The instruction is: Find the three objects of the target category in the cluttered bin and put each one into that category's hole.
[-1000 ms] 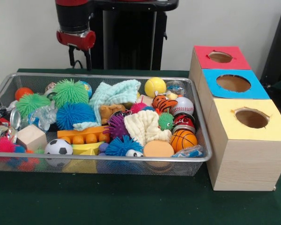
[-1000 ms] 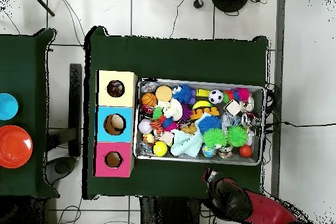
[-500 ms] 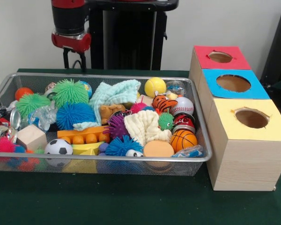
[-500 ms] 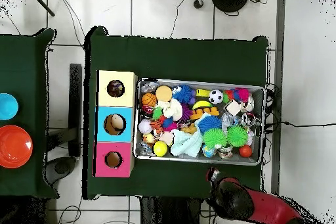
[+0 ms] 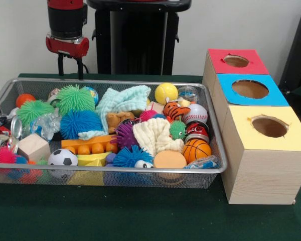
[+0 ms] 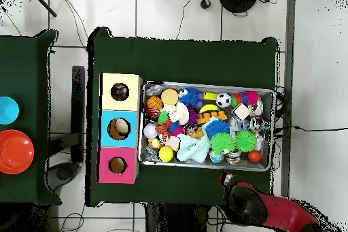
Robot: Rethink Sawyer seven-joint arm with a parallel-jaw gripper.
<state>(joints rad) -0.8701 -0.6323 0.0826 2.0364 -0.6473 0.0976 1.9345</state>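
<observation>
The wire-mesh bin [image 5: 115,81] is full of toys; it also shows in the overhead view [image 6: 207,85]. A whitish-grey crinkled wad [image 5: 46,124] lies at its left. A dotted multicoloured wad [image 5: 188,92] lies at the far right corner, to the right of a yellow ball. Another crinkled wad [image 5: 203,161] lies at the near right corner. The hole [image 5: 269,126] in the yellow-topped box is at the right, also seen from overhead [image 6: 120,92]. My gripper [image 5: 70,67] hangs open and empty behind the bin's far rim, towards the left. The arm [image 6: 262,207] shows from overhead.
The blue-topped box [image 5: 249,89] and the red-topped box [image 5: 236,61] stand behind the yellow one. A mint towel [image 5: 123,99], a cream towel [image 5: 153,135], spiky balls and sport balls crowd the bin. An orange bowl [image 6: 13,152] sits on a side table.
My gripper has moved left along the bin's far rim in the front view and lowered slightly. It stays open and empty. The toys have not moved.
</observation>
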